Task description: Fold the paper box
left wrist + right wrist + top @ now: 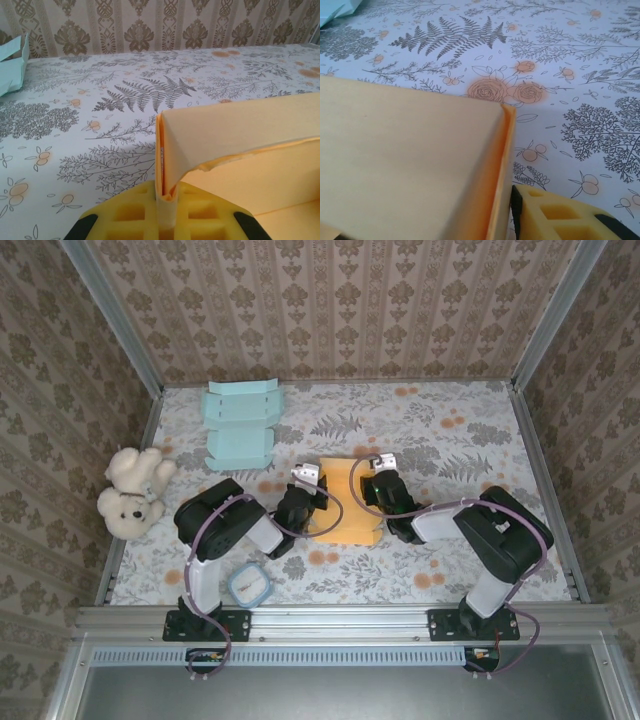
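yellow box (240,135), wall pinched in left gripper (165,200)

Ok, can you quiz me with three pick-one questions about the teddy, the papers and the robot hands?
1. Where is the teddy bear? A) table's left edge B) middle C) right edge
2. What colour is the flat paper at the back? A) red B) pale blue-green C) black
3. What is the left hand doing? A) hanging open B) holding teddy C) pinching the orange box's wall
Answers: 1 A, it lies far left. 2 B, it looks minty. 3 C, the wall sits between its closed fingers.
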Action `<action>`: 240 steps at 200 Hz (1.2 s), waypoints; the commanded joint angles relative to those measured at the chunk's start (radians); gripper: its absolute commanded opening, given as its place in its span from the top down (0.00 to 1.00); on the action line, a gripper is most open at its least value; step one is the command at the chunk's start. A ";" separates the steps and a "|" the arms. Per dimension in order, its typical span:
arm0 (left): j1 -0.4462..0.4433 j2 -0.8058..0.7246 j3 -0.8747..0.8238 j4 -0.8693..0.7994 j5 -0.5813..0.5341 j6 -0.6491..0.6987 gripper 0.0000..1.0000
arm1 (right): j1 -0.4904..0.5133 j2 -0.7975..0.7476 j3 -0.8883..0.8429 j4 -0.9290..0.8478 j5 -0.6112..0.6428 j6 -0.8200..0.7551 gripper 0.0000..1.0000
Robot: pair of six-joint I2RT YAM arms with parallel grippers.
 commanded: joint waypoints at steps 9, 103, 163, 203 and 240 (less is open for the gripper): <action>-0.019 -0.062 -0.003 -0.109 -0.070 -0.088 1.00 | 0.020 0.027 0.049 -0.016 0.189 -0.004 0.64; -0.073 -0.183 0.074 -0.457 -0.276 -0.319 1.00 | 0.036 0.028 0.162 -0.380 0.660 0.143 0.72; -0.096 -0.216 0.115 -0.548 -0.276 -0.360 1.00 | -0.005 -0.004 0.168 -0.442 0.613 0.198 0.69; -0.107 -0.204 0.130 -0.552 -0.282 -0.365 1.00 | -0.004 -0.021 0.167 -0.440 0.606 0.202 0.66; -0.107 -0.194 0.151 -0.559 -0.289 -0.348 1.00 | -0.016 -0.094 0.079 -0.240 0.215 0.140 0.57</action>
